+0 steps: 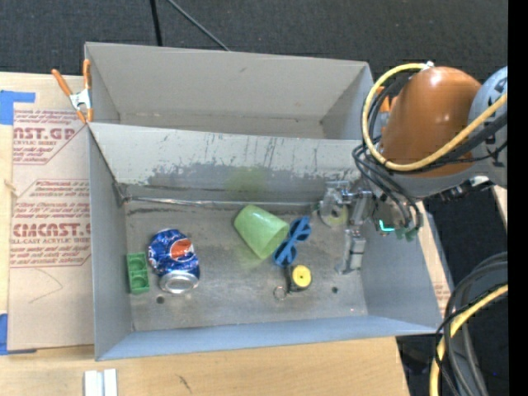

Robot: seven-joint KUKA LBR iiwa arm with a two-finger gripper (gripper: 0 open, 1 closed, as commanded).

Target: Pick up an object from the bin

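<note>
My gripper [355,252] hangs low at the right end of the bin floor, close to the right wall, with nothing seen in it. Just left of it lies a blue plastic clip-like piece [293,239], leaning against a light green cup [259,230] that lies on its side. A small yellow round thing [300,277] sits in front of the blue piece, left of and slightly below the gripper. All three lie apart from the gripper.
A crushed blue soda can [174,261] and a small green block [137,273] lie at the bin's left end. A tiny metal bit [280,292] rests near the yellow thing. The arm's orange cover and cables hang over the bin's right wall.
</note>
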